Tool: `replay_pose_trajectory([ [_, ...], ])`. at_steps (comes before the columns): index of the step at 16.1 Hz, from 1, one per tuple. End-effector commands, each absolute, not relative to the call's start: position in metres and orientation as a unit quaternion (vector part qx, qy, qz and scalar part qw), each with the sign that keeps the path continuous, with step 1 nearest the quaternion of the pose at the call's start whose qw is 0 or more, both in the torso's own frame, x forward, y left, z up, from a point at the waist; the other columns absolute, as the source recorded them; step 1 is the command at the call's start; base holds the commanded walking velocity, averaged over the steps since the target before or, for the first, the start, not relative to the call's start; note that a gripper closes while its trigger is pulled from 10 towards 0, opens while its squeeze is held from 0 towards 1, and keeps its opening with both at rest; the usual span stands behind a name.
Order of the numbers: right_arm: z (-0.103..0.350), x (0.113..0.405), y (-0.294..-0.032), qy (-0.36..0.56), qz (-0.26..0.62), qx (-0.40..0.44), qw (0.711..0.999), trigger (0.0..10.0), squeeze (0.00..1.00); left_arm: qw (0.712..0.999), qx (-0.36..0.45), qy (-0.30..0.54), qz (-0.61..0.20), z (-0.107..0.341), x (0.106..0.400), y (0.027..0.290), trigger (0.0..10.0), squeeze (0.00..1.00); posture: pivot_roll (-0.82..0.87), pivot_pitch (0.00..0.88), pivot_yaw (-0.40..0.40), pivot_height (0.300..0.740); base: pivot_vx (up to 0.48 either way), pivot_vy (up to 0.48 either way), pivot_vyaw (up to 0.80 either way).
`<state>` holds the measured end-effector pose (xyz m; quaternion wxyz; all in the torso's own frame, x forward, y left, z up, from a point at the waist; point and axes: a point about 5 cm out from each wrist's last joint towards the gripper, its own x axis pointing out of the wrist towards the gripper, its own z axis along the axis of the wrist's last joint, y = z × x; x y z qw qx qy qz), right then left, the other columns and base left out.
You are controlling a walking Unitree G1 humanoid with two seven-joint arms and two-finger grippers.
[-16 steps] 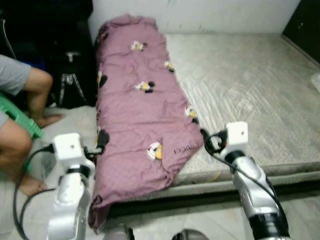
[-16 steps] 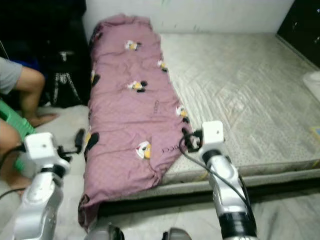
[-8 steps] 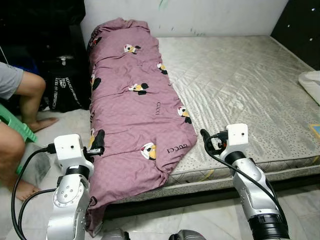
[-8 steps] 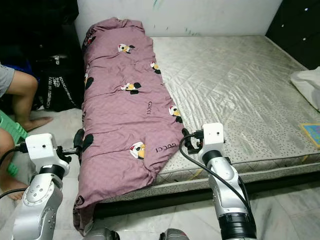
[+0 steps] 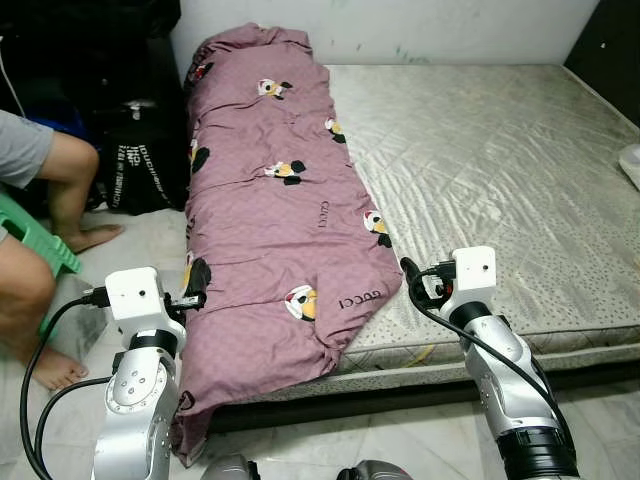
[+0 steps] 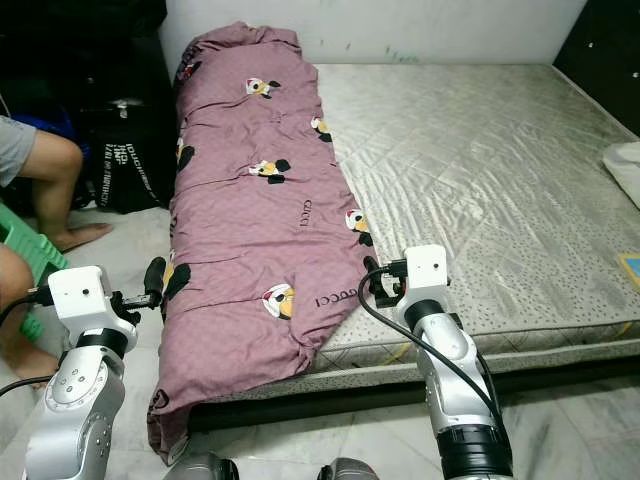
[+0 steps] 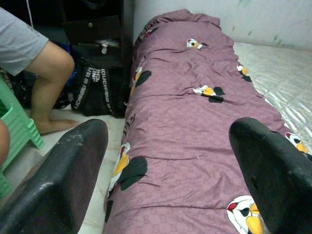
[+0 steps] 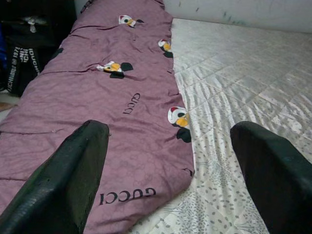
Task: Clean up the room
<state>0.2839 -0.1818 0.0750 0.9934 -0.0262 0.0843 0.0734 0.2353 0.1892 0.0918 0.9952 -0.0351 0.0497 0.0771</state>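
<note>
Matt purple cloth quilt, quilted mattress

left gripper spread wide, black fingers at both lower corners; purple cartoon-print duvet runs up the middle of the frame | black bag upper left | person's bare leg and green stool far left

A bedroom in a home is showing here: a bare quilted mattress is lying low on a tiled floor against a white wall, with a folded purple blanket stretching along one side. A person is sitting beside it, near black bags.
</note>
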Motion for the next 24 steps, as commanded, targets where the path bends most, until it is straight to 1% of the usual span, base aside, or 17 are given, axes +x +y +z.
replay_pose_trajectory([
  [1, 0.076, 0.285, -0.185, 0.084, 0.068, -0.024, 0.994, 10.0, 0.0, 0.995, -0.03, 0.051, 0.076, 0.093, 0.237, 0.19, 10.0, 0.0, -0.04, 0.0, -0.041, 0.71, 0.0, 0.0, 0.0],
  [3, 0.076, 0.285, -0.185, 0.084, 0.068, -0.024, 0.994, 10.0, 0.0, 0.995, -0.029, 0.051, 0.076, 0.093, 0.237, 0.19, 10.0, 0.0, -0.04, 0.0, -0.041, 0.695, 0.0, 0.0, 0.0],
  [5, 0.076, 0.285, -0.185, 0.084, 0.069, -0.023, 0.994, 10.0, 0.0, 0.995, -0.028, 0.05, 0.076, 0.094, 0.237, 0.19, 10.0, 0.0, -0.04, 0.0, -0.04, 0.665, 0.0, 0.0, 0.0],
  [8, 0.077, 0.285, -0.184, 0.083, 0.07, -0.02, 0.994, 10.0, 0.0, 0.995, -0.025, 0.048, 0.08, 0.094, 0.238, 0.191, 10.0, 0.0, -0.04, 0.0, -0.04, 0.64, 0.0, 0.0, 0.0],
  [12, 0.076, 0.285, -0.184, 0.084, 0.071, -0.02, 0.994, 10.0, 0.0, 0.995, -0.023, 0.047, 0.088, 0.095, 0.239, 0.193, 10.0, 0.0, -0.04, 0.0, -0.04, 0.64, 0.0, 0.0, 0.0],
  [15, 0.079, 0.285, -0.178, 0.077, 0.108, -0.036, 0.99, 10.0, 0.0, 0.993, -0.031, 0.04, 0.104, 0.097, 0.238, 0.199, 10.0, 0.0, -0.04, 0.0, -0.043, 0.64, 0.0, 0.0, 0.0],
  [17, 0.077, 0.286, -0.177, 0.084, 0.109, -0.027, 0.99, 10.0, 0.0, 0.993, -0.029, 0.039, 0.105, 0.097, 0.238, 0.201, 10.0, 0.0, -0.04, 0.0, -0.048, 0.64, 0.0, 0.0, 0.0],
  [19, 0.079, 0.288, -0.176, 0.082, 0.117, -0.028, 0.989, 10.0, 0.0, 0.993, -0.027, 0.04, 0.105, 0.096, 0.231, 0.204, 10.0, 0.0, -0.03, 0.003, -0.052, 0.64, 0.0, 0.0, 0.0],
  [22, 0.082, 0.291, -0.172, 0.076, 0.137, -0.015, 0.988, 10.0, 0.0, 0.992, -0.021, 0.051, 0.112, 0.094, 0.219, 0.213, 10.0, 0.0, -0.02, 0.023, -0.051, 0.64, 0.268, 0.0, 0.0],
  [24, 0.081, 0.292, -0.169, 0.081, 0.147, -0.032, 0.985, 10.0, 0.0, 0.992, -0.018, 0.048, 0.112, 0.096, 0.218, 0.213, 10.0, 0.0, -0.01, 0.036, -0.052, 0.64, 0.296, 0.0, 0.0],
])
